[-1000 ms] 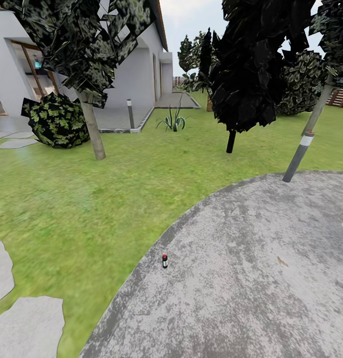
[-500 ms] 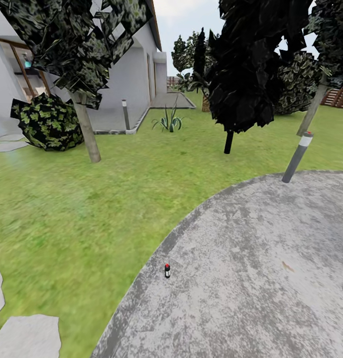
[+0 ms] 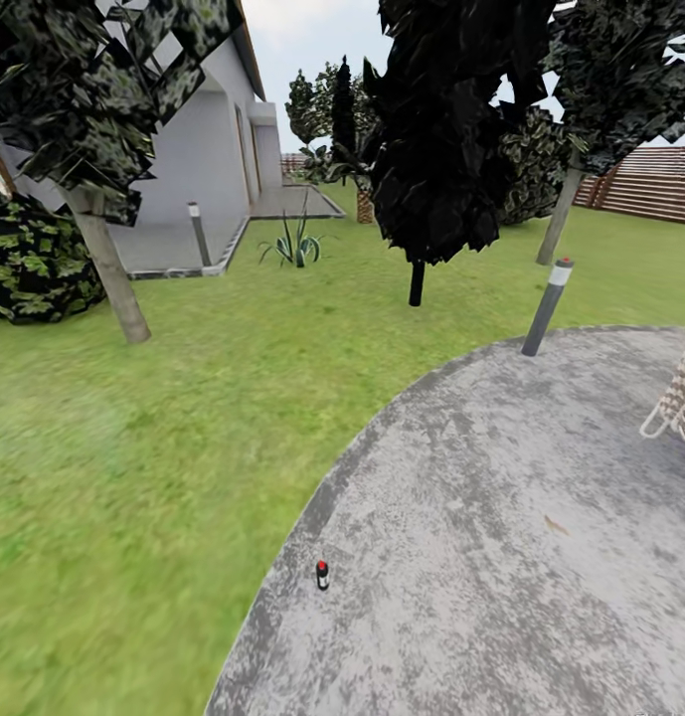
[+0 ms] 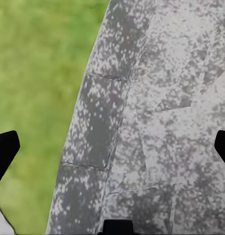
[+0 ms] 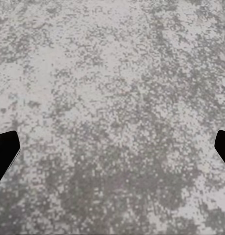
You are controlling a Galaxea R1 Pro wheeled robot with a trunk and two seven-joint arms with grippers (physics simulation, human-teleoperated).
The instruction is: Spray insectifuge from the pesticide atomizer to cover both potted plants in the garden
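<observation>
Atomizer upright on the patio edge, both grippers spread wide above the ground.

In the head view I see the pesticide atomizer (image 3: 322, 574) standing upright on the round grey patio (image 3: 501, 517), just beside its border with the lawn (image 3: 153, 438). Further on the grass there is a dark tree (image 3: 431, 149), a spiky plant (image 3: 294, 244) near the house (image 3: 198, 149), and a grey bollard light (image 3: 547, 305) at the patio rim; a wooden fence (image 3: 645, 184) closes the far right. In the left wrist view my left gripper (image 4: 112, 149) is spread wide and holds nothing, above the patio border with grass on one side. In the right wrist view my right gripper (image 5: 112, 149) is also wide and empty, over mottled paving.
</observation>
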